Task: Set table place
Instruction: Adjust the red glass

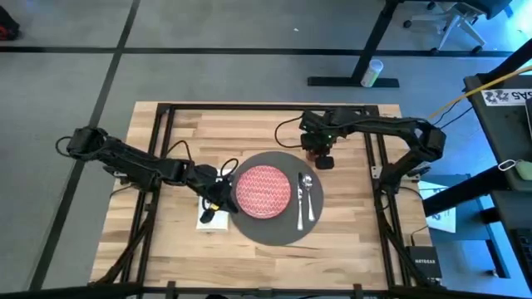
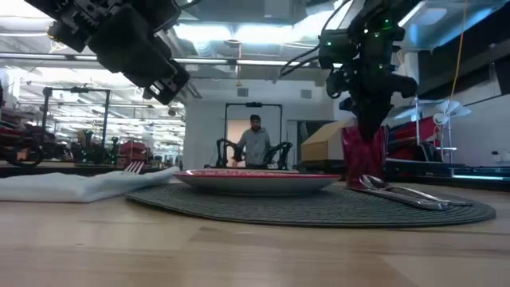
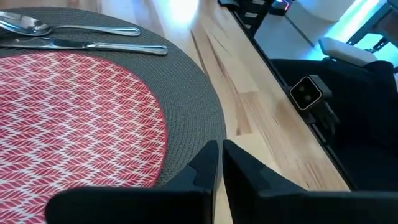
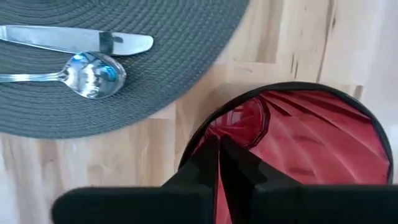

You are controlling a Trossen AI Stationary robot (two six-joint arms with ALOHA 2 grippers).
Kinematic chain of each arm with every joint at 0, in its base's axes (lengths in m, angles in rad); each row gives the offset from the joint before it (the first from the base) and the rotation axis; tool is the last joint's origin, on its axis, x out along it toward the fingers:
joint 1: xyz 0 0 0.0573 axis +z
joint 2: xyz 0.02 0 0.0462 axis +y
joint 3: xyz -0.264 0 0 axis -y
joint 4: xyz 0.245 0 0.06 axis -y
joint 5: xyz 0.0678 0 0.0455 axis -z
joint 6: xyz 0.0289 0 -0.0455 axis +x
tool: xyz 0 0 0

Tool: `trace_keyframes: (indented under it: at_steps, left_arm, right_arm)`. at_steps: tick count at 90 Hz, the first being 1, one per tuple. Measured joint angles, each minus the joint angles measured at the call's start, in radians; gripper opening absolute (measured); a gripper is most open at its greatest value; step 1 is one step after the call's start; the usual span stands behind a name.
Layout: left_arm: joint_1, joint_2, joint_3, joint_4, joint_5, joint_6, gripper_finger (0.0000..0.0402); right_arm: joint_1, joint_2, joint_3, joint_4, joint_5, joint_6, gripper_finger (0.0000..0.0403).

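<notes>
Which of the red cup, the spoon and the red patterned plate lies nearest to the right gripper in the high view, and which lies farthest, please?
1. Red cup: right at the right gripper, whose fingers close on its rim, just off the mat's upper right edge.
2. Spoon: on the mat's right part.
3. Red patterned plate: at the mat's centre, farthest.

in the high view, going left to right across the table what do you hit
white napkin under the left gripper → red patterned plate on the grey mat → knife → spoon → dark red cup, held at its rim by the right gripper, just past the mat's far right edge.
</notes>
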Motion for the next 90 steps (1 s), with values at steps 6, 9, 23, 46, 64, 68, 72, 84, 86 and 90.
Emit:
trace_keyframes:
  at_steps: [6, 9, 23, 46, 64, 68, 72, 84, 86, 90]
  left_arm:
    - [0.000, 0.000, 0.000, 0.000, 0.004, -0.007, 0.0005]
    - [0.000, 0.000, 0.000, -0.001, 0.010, -0.008, 0.0005]
    - [0.000, 0.000, 0.000, -0.001, 0.018, -0.008, 0.0005]
    - [0.000, 0.000, 0.000, -0.003, 0.018, -0.006, 0.0005]
    - [0.000, 0.000, 0.000, -0.024, 0.018, -0.006, 0.0005]
    - [0.000, 0.000, 0.000, -0.024, 0.018, -0.006, 0.0005]
    - [0.000, 0.000, 0.000, -0.024, 0.018, -0.006, 0.0005]
    - [0.000, 0.000, 0.000, -0.024, 0.018, -0.006, 0.0005]
    - [0.000, 0.000, 0.000, -0.024, 0.018, -0.006, 0.0005]
    - [0.000, 0.000, 0.000, -0.024, 0.018, -0.006, 0.0005]
  right_arm:
    - [0.000, 0.000, 0.000, 0.000, -0.014, 0.000, 0.0000]
    - [0.000, 0.000, 0.000, 0.000, -0.018, 0.000, 0.0000]
    - [0.000, 0.000, 0.000, -0.003, -0.021, 0.001, 0.0000]
    - [0.001, 0.000, 0.000, -0.005, -0.045, 0.001, 0.0000]
    - [0.001, 0.000, 0.000, -0.005, -0.073, 0.002, 0.0000]
    - [0.001, 0.000, 0.000, -0.005, -0.077, 0.002, 0.0000]
    - [0.001, 0.000, 0.000, -0.005, -0.082, 0.002, 0.0000]
    - [0.001, 0.000, 0.000, -0.005, -0.099, 0.002, 0.0000]
    - [0.001, 0.000, 0.000, -0.005, -0.101, 0.002, 0.0000]
    - [0.001, 0.000, 0.000, -0.005, -0.105, 0.002, 0.0000]
